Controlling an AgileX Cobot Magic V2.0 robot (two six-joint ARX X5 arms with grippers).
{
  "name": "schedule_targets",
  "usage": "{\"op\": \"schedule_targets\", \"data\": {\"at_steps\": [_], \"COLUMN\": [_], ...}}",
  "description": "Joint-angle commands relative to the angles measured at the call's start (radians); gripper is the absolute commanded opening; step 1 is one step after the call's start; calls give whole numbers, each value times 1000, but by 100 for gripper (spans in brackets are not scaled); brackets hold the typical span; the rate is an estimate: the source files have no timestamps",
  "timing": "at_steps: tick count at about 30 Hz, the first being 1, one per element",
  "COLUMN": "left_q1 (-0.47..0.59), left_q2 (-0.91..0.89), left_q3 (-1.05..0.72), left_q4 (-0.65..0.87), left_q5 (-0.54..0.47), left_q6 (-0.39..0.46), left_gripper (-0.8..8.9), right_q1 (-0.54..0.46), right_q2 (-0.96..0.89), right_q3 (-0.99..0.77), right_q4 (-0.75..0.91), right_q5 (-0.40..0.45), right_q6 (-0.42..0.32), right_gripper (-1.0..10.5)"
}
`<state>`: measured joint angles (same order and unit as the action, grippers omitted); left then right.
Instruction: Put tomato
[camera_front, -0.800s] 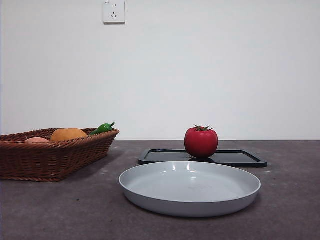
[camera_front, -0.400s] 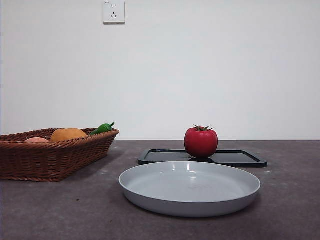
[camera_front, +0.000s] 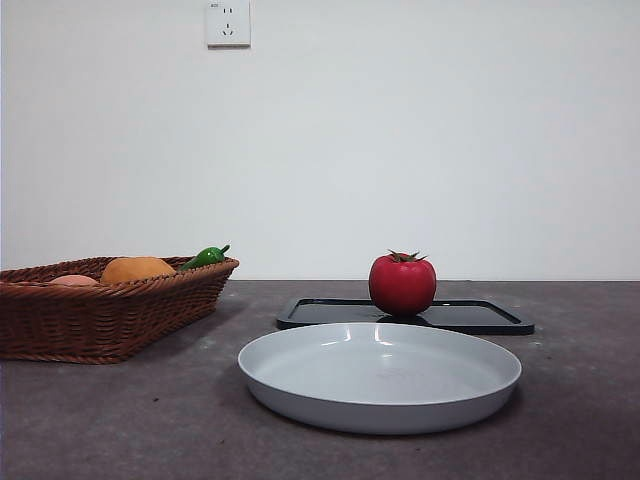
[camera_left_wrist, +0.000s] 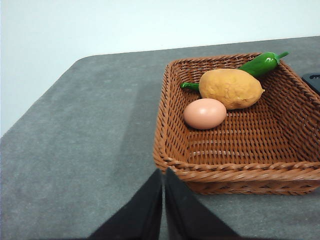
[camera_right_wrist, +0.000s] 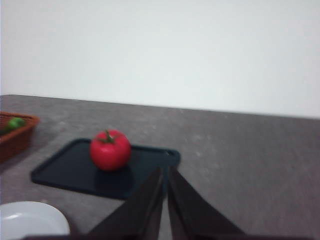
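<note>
Tomato (camera_front: 402, 285) sits upright on the black tray (camera_front: 480, 318), behind the grey plate (camera_front: 380, 376), untouched. Right tool (camera_right_wrist: 164, 175) hangs well short of it, jaws closed together, holding nothing. Left tool (camera_left_wrist: 163, 180), likewise closed and empty, waits by the wicker basket (camera_left_wrist: 235, 170). Risk: the round, glossy fruit may roll off the tray if nudged by jaws not opened before descent.

The grey table (camera_front: 120, 420) carries a wicker basket (camera_front: 100, 320), a black tray (camera_front: 480, 318) and a grey plate (camera_front: 380, 385).
</note>
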<state>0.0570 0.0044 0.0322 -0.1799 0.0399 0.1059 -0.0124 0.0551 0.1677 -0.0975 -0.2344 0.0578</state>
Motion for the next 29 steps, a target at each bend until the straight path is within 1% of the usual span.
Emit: {"op": "schedule_targets", "data": {"at_steps": [1, 4, 7, 8, 12, 16, 29], "left_q1": [3, 3, 3, 3, 3, 3, 3], "left_q2": [-1, -1, -1, -1, -1, -1, -1], "left_q3": [-21, -21, -21, -21, -21, -21, -21], "left_q4": [-7, -7, -7, -8, -7, -7, -8], "left_q5": [0, 0, 0, 0, 0, 0, 0], "left_q6": [-6, -6, -7, -7, -6, -6, -6], "left_gripper": [8, 8, 8, 8, 8, 8, 8], "right_q1": [1, 1, 1, 1, 0, 1, 3], "right_q2": [-37, -51, -51, -51, -51, -51, -51], "right_q3": [-60, -114, -156, -157, -157, -157, -156], "right_q4": [23, 37, 45, 21, -30, -83, -56], "right_q5": [52, 79, 87, 89, 155, 198, 208], "right_q6": [45, 54, 62, 59, 56, 60, 61], "right_gripper": [7, 7, 7, 7, 7, 7, 7]}}
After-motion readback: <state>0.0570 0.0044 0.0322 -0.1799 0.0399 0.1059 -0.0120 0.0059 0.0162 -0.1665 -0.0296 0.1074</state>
